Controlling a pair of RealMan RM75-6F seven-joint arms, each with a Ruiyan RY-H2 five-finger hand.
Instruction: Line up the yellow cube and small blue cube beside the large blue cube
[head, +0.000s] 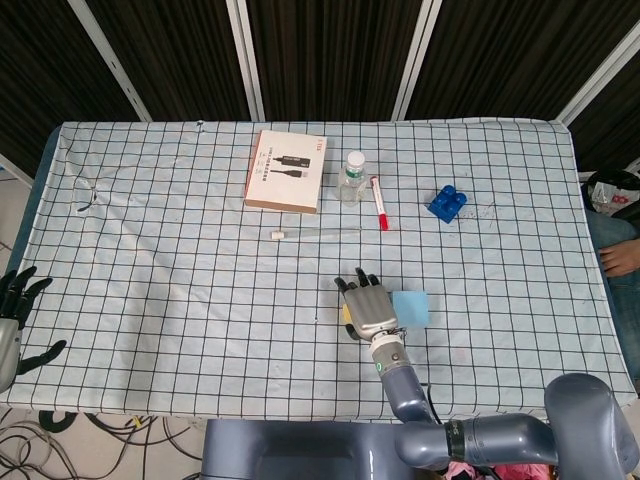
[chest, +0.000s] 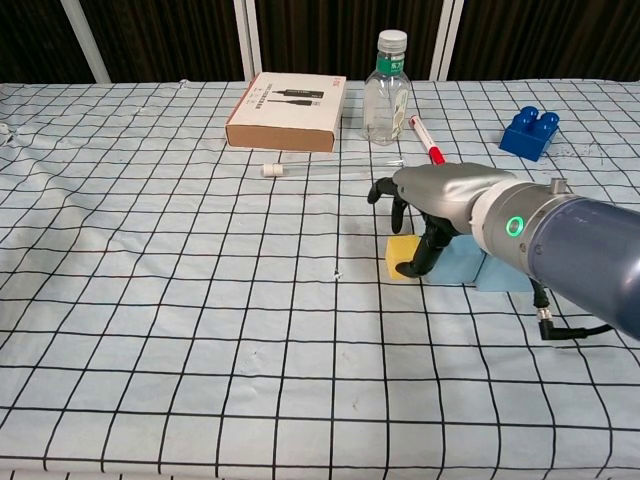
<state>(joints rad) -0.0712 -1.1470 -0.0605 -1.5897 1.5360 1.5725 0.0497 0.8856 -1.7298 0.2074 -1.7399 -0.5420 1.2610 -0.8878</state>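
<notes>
Yellow foam-like small cube (chest: 402, 258) looks light, rigid; your right hand (chest: 425, 200) fingers (chest: 427, 258) are spread over it, not grasping it, so keep any squeeze gentle.

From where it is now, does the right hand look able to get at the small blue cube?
Probably yes. The small blue cube sits alone on the cloth at the far right, with nothing over or against it. The right hand is over the yellow cube, however, and would first have to leave it.
</notes>
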